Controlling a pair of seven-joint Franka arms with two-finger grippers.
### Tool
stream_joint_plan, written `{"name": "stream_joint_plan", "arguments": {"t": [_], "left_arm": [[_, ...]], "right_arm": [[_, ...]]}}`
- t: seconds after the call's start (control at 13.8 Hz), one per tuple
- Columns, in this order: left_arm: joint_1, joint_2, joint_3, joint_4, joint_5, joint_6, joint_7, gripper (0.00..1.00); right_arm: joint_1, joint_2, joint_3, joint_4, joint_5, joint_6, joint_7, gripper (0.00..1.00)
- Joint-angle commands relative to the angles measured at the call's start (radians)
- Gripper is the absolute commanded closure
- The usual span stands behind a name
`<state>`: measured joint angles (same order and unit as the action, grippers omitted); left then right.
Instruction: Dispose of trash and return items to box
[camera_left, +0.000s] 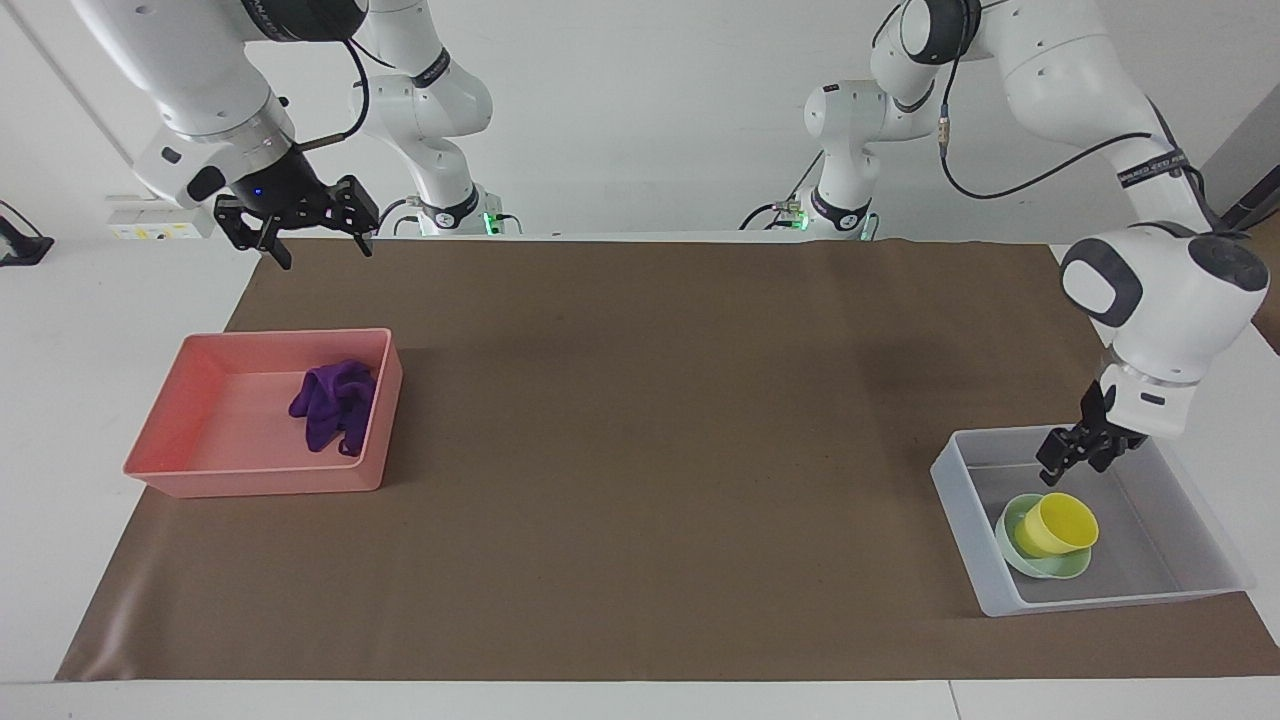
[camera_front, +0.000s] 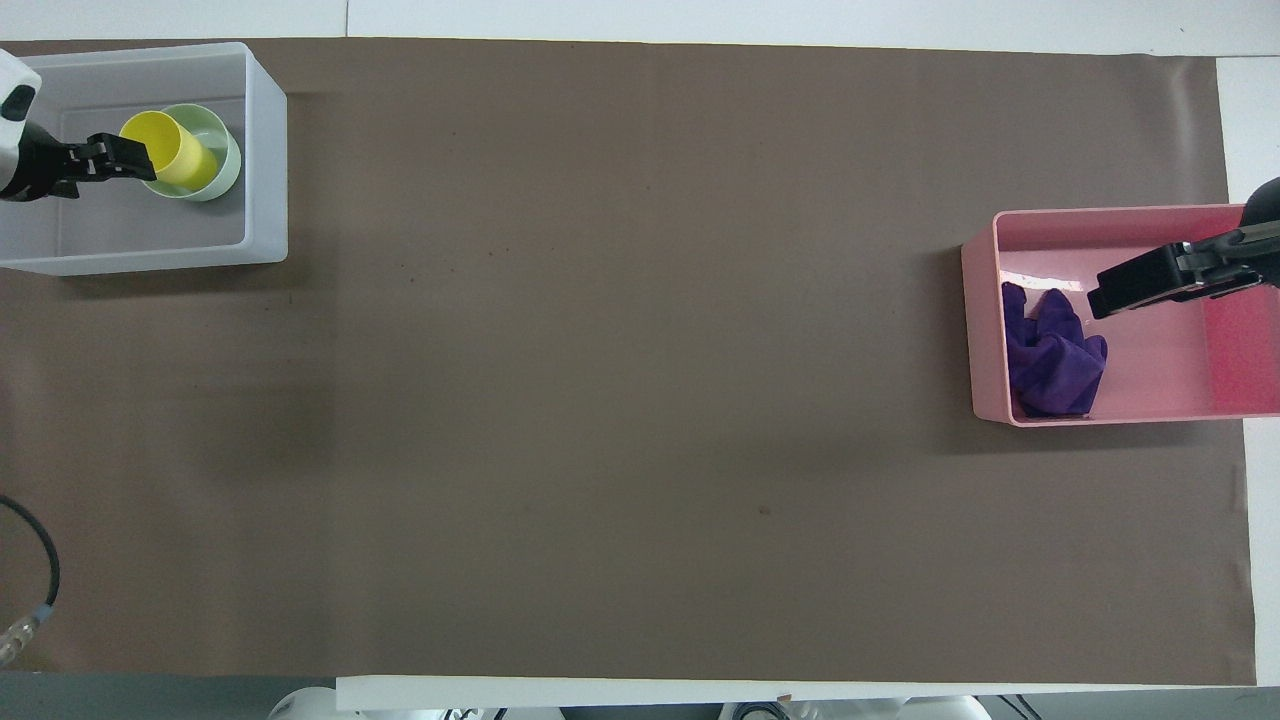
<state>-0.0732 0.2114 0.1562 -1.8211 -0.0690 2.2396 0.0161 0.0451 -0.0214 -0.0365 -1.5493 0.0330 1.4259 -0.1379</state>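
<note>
Cloth (camera_left: 334, 404) in pink tray (camera_left: 160, 471), frame left | cup (camera_left: 1056, 525) tipped in bowl (camera_left: 1040, 566) inside box (camera_left: 1108, 597), lower right | left end effector (camera_left: 1070, 464) above, apparently open, empty | right end effector (camera_left: 308, 222) upper left, open, idle | task looks done

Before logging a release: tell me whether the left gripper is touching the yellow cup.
Apart. The facing view shows the left gripper raised above the yellow cup, with the tub's grey floor visible between them; the cup sits tilted in the mint-green bowl.
</note>
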Motion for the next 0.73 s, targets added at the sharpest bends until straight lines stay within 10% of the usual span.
{"name": "stream_joint_plan", "arguments": {"t": [0.0,0.65], "left_arm": [[-0.019,-0.291,0.002,-0.23,0.018,-0.093,0.034,0.0],[-0.016,-0.337,-0.142,0.106,0.127,-0.646,0.033,0.0]], "right_arm": [[-0.011,-0.025,0.004,-0.034,0.016,0.019,-0.009,0.0],[-0.008,-0.028,0.004,-0.034,0.016,0.021,-0.005,0.0]]}}
